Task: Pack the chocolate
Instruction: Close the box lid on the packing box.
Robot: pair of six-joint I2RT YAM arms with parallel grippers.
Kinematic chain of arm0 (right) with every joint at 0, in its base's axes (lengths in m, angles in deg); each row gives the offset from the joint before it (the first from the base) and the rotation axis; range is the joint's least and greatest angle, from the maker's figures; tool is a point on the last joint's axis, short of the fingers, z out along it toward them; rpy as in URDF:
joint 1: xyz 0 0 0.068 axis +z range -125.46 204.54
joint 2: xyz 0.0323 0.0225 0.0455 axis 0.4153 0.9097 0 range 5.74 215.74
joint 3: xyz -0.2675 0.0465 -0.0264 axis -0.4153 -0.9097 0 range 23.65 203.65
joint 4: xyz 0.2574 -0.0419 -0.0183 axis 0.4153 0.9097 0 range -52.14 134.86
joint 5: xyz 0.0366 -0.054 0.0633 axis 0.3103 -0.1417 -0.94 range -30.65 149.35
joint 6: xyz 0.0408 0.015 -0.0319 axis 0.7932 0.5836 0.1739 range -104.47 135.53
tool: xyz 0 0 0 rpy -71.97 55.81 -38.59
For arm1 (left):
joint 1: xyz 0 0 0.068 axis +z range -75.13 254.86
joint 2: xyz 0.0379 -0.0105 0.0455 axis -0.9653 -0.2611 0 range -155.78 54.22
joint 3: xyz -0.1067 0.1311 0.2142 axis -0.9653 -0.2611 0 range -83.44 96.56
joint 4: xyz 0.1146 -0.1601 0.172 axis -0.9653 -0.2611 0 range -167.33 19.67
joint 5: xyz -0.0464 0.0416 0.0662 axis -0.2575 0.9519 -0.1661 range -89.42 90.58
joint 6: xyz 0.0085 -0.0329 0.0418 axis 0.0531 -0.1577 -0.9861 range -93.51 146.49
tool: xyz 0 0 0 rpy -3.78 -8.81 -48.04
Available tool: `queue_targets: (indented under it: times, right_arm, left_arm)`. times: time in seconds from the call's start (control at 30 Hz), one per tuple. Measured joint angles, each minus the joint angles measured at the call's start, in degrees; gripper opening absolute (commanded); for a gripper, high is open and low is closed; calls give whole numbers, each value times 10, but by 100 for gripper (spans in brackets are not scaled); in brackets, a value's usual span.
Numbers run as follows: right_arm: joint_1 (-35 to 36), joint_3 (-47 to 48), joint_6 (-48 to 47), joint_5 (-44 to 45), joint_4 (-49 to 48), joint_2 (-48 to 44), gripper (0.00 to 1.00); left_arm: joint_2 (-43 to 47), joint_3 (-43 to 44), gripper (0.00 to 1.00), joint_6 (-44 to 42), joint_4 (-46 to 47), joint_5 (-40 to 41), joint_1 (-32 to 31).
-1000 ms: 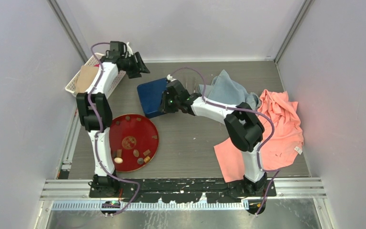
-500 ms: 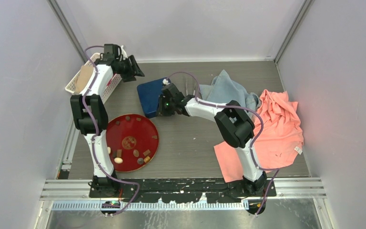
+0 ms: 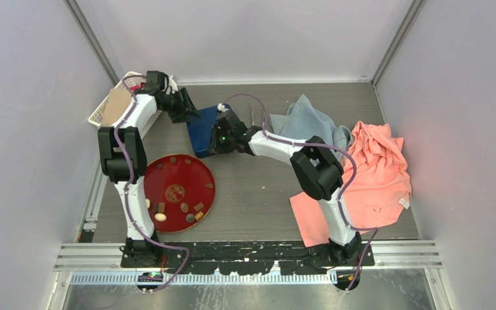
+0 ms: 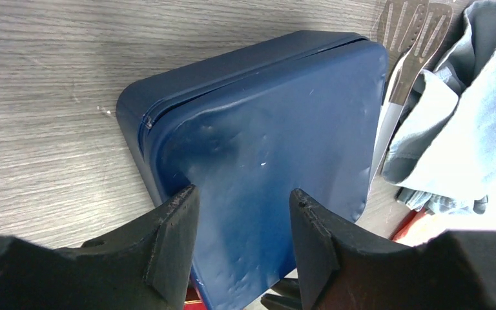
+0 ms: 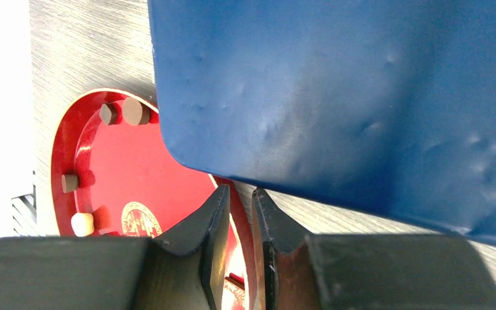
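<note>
The chocolate (image 3: 161, 217) lies as several small brown, tan and cream pieces on a round red plate (image 3: 187, 169); the right wrist view shows some at its rim (image 5: 135, 111). A dark blue lidded box (image 3: 201, 123) sits behind the plate. My left gripper (image 3: 189, 110) hangs open over the box's lid (image 4: 265, 142), its fingers (image 4: 174, 226) straddling the lid without touching it. My right gripper (image 3: 213, 141) is at the box's near edge (image 5: 336, 84). Its jaws (image 5: 237, 194) stand a narrow slit apart with nothing between them.
A white basket (image 3: 106, 110) holding a tan item stands at the back left. Metal tongs (image 4: 413, 32) lie beside a light blue cloth (image 3: 310, 123), right of the box. An orange cloth (image 3: 378, 174) covers the right side.
My left gripper has come down from beside the basket to the box's left corner. My right gripper has slid slightly left along the box.
</note>
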Motion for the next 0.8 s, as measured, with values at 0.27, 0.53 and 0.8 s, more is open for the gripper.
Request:
queue_targets:
  times: [0.27, 0.53, 0.8]
  right_arm:
    - [-9, 11, -31, 34, 35, -41, 21]
    - [-66, 246, -82, 106, 162, 20, 14]
    - [-105, 421, -105, 143, 199, 116, 17]
  left_arm:
    - [-3, 4, 53, 0, 9, 20, -5]
    - [-17, 23, 53, 2, 10, 22, -6]
    - [-37, 53, 53, 2, 9, 22, -6]
